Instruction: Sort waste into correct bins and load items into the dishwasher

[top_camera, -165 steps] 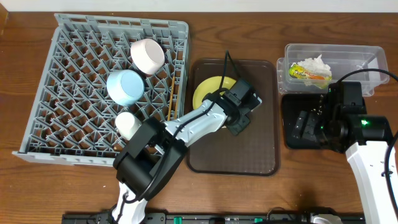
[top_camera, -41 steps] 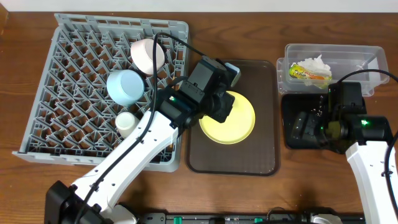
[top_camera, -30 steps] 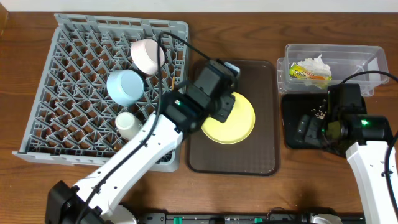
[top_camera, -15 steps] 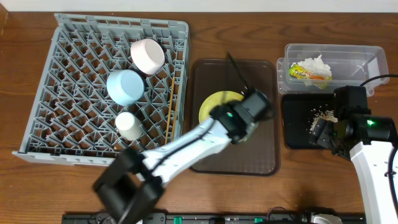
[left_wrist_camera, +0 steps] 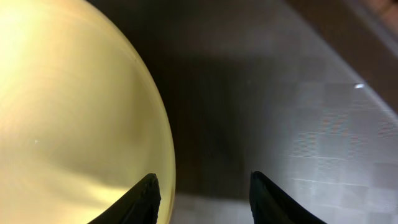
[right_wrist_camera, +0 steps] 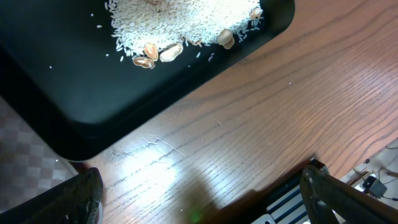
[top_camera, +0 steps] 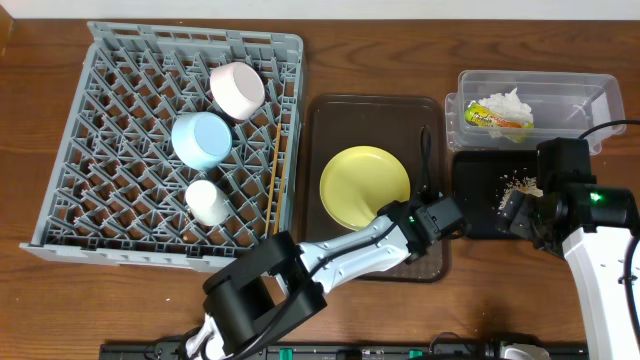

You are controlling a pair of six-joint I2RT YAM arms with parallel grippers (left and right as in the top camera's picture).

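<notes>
The yellow plate [top_camera: 364, 186] lies flat in the dark brown serving tray [top_camera: 330, 120]. My left gripper [top_camera: 432, 215] is open and empty by the plate's right rim. In the left wrist view [left_wrist_camera: 205, 199] the plate's edge [left_wrist_camera: 93, 112] lies just inside its left finger. My right gripper [top_camera: 512, 208] is wide open and empty at the black tray [top_camera: 478, 215], which holds white rice and some shells; they also show in the right wrist view [right_wrist_camera: 186, 22]. The clear tub [top_camera: 570, 90] holds the wrapper [top_camera: 497, 119] and the tissue [top_camera: 506, 101]. The grey rack [top_camera: 110, 120] holds the white bowl [top_camera: 237, 88], blue bowl [top_camera: 201, 140], cup [top_camera: 208, 202] and chopsticks [top_camera: 276, 165].
In the right wrist view my open gripper [right_wrist_camera: 199, 199] hangs over bare wooden table [right_wrist_camera: 261, 112] beside the black tray's corner [right_wrist_camera: 81, 137]. My left arm's black cable [top_camera: 422, 160] sticks up over the brown tray's right side. The robot base runs along the table's front edge.
My left gripper has swung off the plate toward the brown tray's right front, leaving the plate flat and uncovered. The right gripper has barely moved in the last half second.
</notes>
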